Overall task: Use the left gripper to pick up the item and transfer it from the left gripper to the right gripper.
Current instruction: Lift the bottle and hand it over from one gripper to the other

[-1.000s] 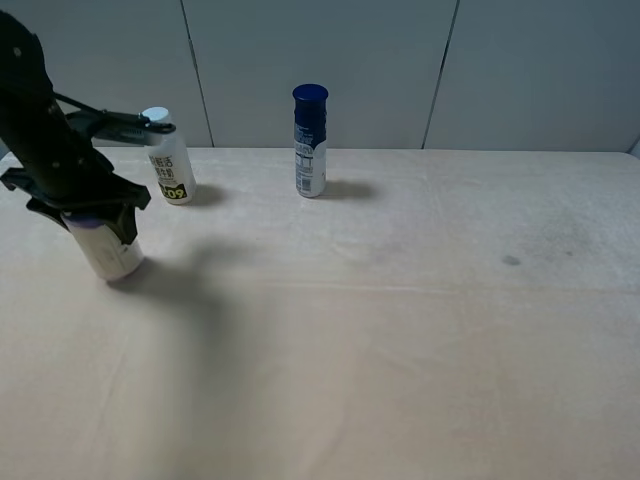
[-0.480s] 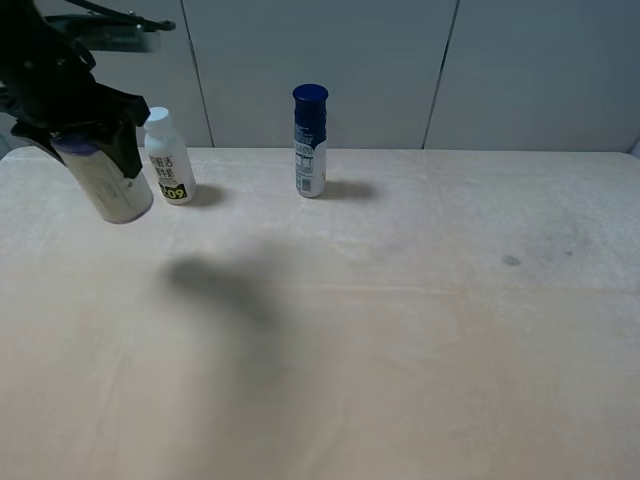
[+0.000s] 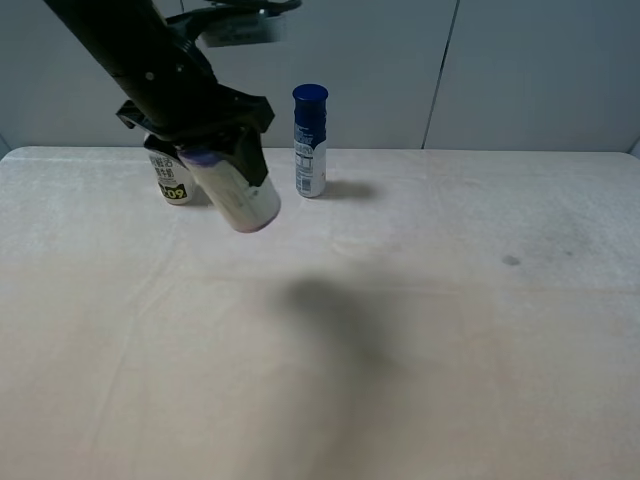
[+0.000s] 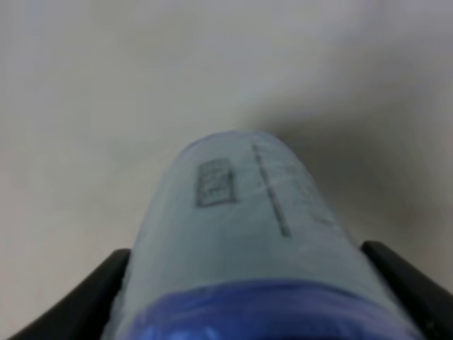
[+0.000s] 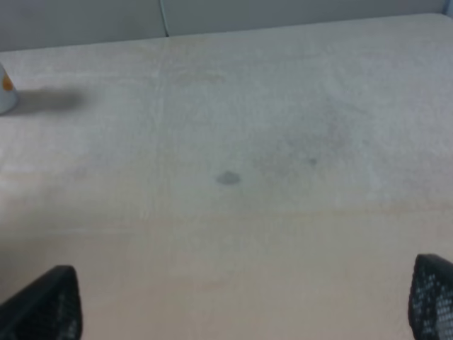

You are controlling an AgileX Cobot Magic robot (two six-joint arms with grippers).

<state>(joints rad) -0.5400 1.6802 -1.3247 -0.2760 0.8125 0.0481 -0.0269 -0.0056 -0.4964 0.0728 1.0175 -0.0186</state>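
From the exterior high view, the left gripper point(image 3: 208, 150) pinches the item point(image 3: 238, 192) by its upper purple end, clear of the table point(image 3: 450, 330). The item's long axis is tilted, with the free end slanting down and rightward. In the left wrist view, the black fingers point(image 4: 88, 301) press on both flanks of the item point(image 4: 241, 227). In the right wrist view, the right gripper point(image 5: 237, 304) is spread wide and holds nothing.

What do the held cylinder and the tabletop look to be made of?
The cylinder: probably plastic, with a smooth cream printed skin and a purple band; it could be coated card. The tabletop: pale, matte, faintly streaked, so wood or wood-look laminate; cannot tell which.
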